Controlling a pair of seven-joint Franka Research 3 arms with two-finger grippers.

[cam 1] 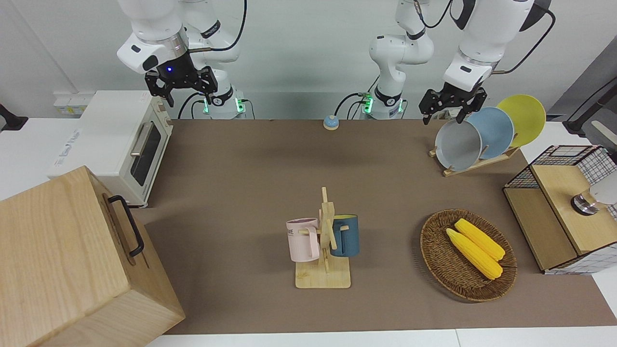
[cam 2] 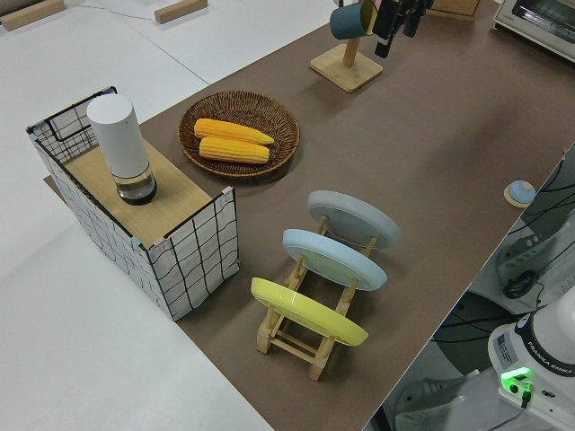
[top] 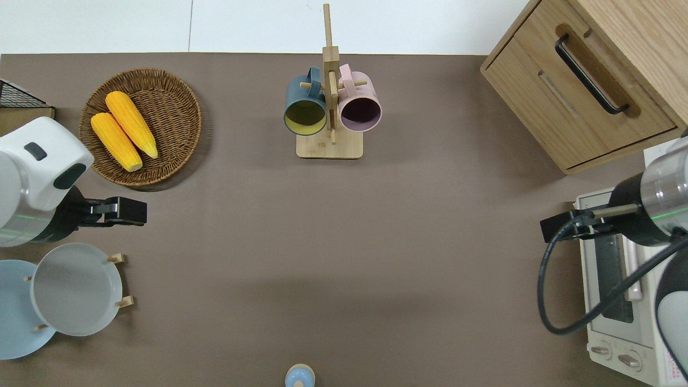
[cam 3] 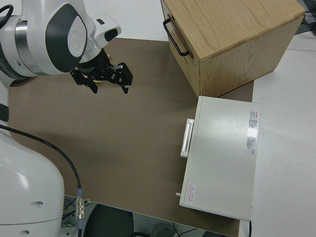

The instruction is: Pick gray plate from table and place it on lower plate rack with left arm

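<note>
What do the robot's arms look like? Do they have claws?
Both arms are chunky white tubes. The left arm has dark gray round joint caps and a black cable. Its tool is black with two straight fingers, more like tongs than claws. The right arm has a silver wrist ring, a black cable and a black tool with a small blue light.

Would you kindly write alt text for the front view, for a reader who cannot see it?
The gray plate stands in the lower plate rack, with a light blue plate and a yellow plate slotted beside it. The left gripper hangs open above the rack, holding nothing. The right arm is parked.
</note>
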